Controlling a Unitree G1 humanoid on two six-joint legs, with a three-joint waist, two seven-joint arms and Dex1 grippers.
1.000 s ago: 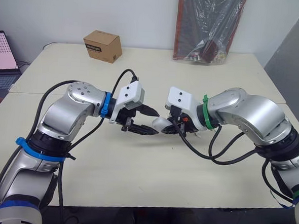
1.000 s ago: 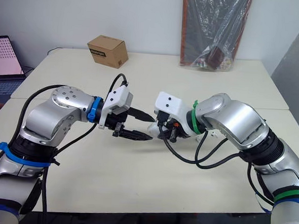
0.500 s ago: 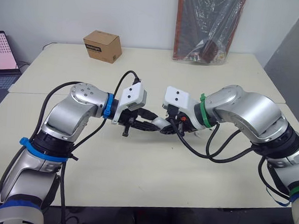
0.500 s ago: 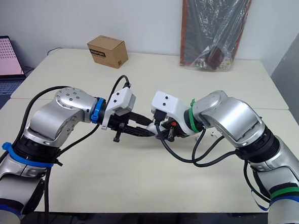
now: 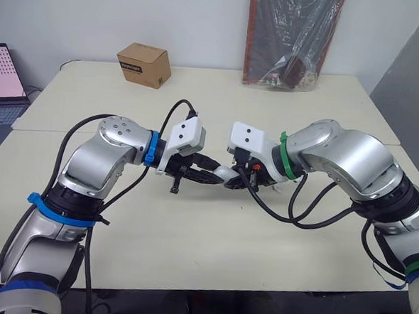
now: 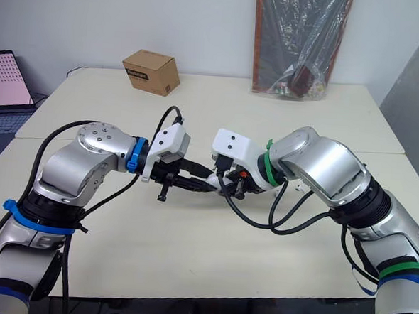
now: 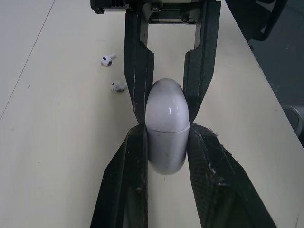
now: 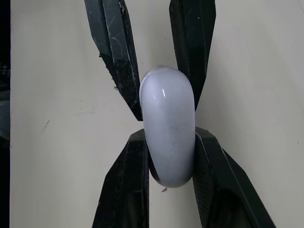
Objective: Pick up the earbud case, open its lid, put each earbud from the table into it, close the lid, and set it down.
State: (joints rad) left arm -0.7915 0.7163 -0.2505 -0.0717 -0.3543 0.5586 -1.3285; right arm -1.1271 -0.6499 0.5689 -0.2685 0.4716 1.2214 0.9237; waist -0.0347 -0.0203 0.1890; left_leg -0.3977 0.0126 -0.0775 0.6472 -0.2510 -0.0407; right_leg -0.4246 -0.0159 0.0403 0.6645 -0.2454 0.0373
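Left and right eye views: earbud case is held up off the table, nearer the robot than the cardboard box, which is well behind the case and to its left. Left gripper comes at the case from its left end, right gripper from its right end, so the fingertips nearly meet at the case. Both arms are equally near

Left wrist view: the left gripper's fingers are pinched on the near half of the case, one on each flat side. The right gripper's fingers clamp the domed far half from the opposite way. The case's long axis runs straight along the line from one gripper to the other. A thin seam crosses the case right at the left fingertips. Two earbuds lie on the table past the case, on the right gripper's side, near each other and untouched

Right wrist view: same clamp seen from the other end, with the right fingers closed on the case's near half and the left fingers on the far half. The case lies lengthwise between them. I can't tell which edge has the hinge

Judgement: the lid looks shut. Opening it depends on the seam sitting between the two grips, so one gripper can hold each half
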